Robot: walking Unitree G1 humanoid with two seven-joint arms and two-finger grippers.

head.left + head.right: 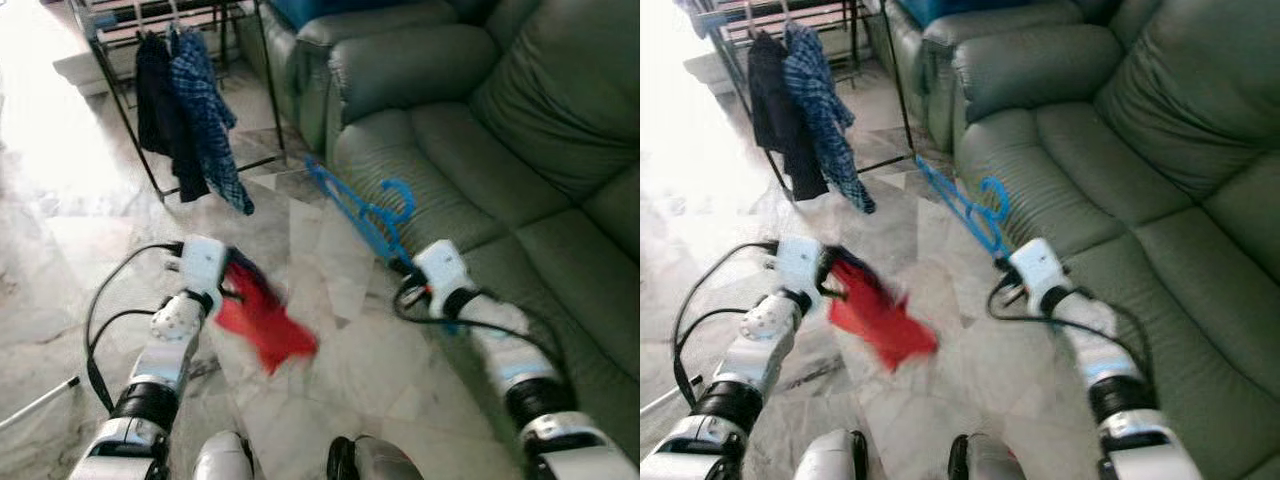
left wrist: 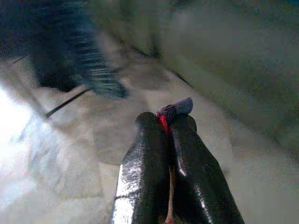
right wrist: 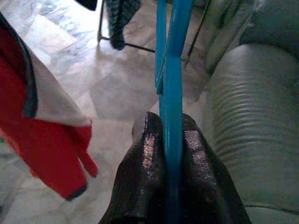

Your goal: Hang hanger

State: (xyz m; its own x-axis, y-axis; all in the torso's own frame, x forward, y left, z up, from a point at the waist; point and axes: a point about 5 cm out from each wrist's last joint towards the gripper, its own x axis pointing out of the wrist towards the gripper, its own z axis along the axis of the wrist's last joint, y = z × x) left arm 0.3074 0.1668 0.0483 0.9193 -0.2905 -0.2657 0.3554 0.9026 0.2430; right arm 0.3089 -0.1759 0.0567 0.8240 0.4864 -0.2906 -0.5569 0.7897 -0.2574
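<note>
Marble floor (image 1: 340,370) spreads below me, a green sofa (image 1: 500,130) on my right and a drying rack (image 1: 150,40), cut off at the top, holding dark clothes. My right claw (image 3: 170,140) is clamped on the blue hanger (image 1: 365,212), which juts forward beside the sofa. My left claw (image 2: 166,123) pinches a blurred red garment (image 1: 262,318).

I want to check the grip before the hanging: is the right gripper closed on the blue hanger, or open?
Closed. The right gripper has both black fingers pressed against the blue hanger, with its bar running between them.
</note>
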